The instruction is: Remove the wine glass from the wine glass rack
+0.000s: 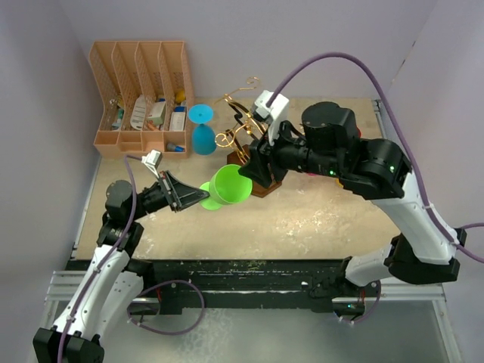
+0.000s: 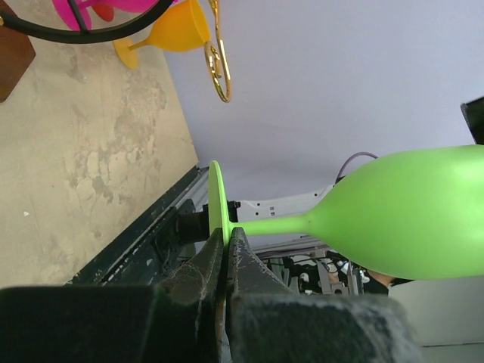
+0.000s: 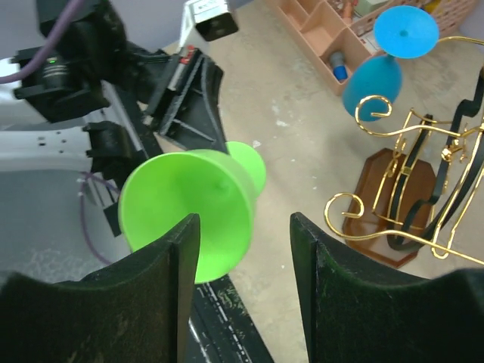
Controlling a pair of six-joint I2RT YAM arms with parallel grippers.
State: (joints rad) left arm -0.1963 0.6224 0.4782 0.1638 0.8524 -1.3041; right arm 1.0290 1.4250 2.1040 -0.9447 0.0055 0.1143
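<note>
A: L claw first; what's it got?
B: left gripper clenched on the green wine glass, pads nipping the foot disc edge-on; stem runs sideways, bowl out to the right; bowl's far end cut off by the frame edge in the L wrist view

A: and the R one?
B: right gripper closing, jaws half open; glass mouth faces its cam; one finger covers a bit of the rim, so can't tell if it touches; in the top view the fingers sit just beside the bowl, nothing grasped

A: so where's the glass vs the rack?
B: off it; held in the air over the table, lying on its side, just left of the wine glass rack; rack's brown base and gold scrolls show in the R wrist view; from above the R arm hides approx half of it

A: anything else?
B: blue glass foot-up betw. rack and desk organiser; whether it hangs from a scroll or stands on the table, can't tell; orange glass and pink glass at the top of the L wrist view, both cut off, pink partly behind a black curved strip; organiser contents too small to name
</note>
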